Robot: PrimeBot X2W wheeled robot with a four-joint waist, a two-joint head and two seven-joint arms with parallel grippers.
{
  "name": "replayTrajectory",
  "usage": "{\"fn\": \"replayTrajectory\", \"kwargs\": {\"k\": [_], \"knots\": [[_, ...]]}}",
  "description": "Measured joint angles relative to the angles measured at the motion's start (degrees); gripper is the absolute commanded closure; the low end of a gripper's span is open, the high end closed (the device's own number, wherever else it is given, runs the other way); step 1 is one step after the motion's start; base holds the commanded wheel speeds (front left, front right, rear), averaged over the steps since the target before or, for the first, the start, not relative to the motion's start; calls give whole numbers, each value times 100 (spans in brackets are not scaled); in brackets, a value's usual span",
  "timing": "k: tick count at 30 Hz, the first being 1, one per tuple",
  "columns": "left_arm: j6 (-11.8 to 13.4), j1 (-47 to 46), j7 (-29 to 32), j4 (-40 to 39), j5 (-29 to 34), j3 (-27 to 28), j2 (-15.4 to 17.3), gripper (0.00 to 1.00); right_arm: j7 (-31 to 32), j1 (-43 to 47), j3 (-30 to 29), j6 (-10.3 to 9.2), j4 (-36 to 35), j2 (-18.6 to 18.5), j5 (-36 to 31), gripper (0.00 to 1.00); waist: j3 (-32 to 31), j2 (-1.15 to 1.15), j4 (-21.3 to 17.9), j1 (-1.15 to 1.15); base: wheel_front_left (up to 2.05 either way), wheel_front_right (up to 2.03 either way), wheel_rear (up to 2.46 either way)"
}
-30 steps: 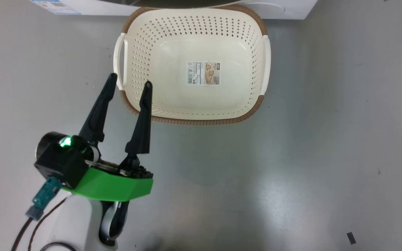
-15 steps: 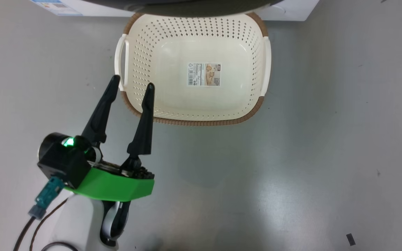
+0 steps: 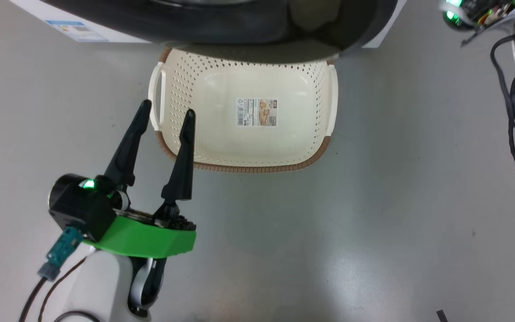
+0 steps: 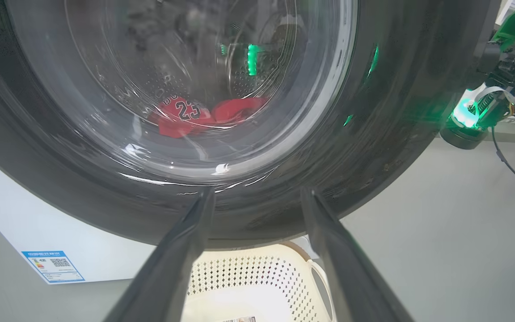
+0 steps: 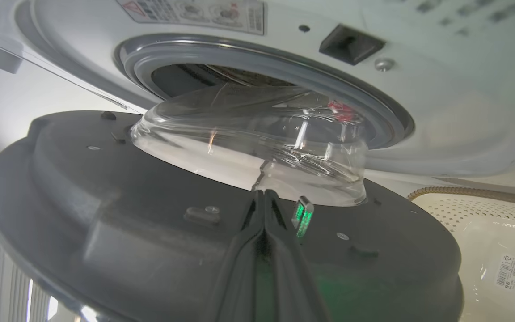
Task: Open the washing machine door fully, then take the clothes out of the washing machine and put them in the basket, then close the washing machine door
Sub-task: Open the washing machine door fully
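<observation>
The left gripper (image 3: 167,108) hovers spread wide beside the empty cream perforated plastic basket (image 3: 248,167). The right gripper (image 5: 263,197), pinched shut on nothing, meets the inner face of the part-open round black-rimmed glass door (image 5: 105,214). Opening seems the step in hand, and the door needs a wider swing before the red clothes (image 4: 186,117) in the drum of the white washing machine (image 5: 441,125) are reachable.

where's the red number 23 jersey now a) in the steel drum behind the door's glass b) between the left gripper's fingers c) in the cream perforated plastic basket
a: the red number 23 jersey lies in the perforated steel drum behind the glass of the black-rimmed round door; the cream perforated basket holds just its paper label.
</observation>
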Motion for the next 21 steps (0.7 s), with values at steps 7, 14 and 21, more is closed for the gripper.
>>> {"fn": "replayTrajectory", "kwargs": {"k": [7,14,21], "knots": [[0,35,0,49,22,35,0,0,175,328,170,1,-118,102,-185,100,-188,0,-28,0,0,0,0],[-1,143,0,87,40,78,0,0,275,565,181,1,-156,187,-185,100,-349,0,-95,0,0,0,0],[-1,160,0,104,40,127,1,0,314,755,180,1,-220,230,-240,100,-492,0,-136,0,0,0,0]]}}
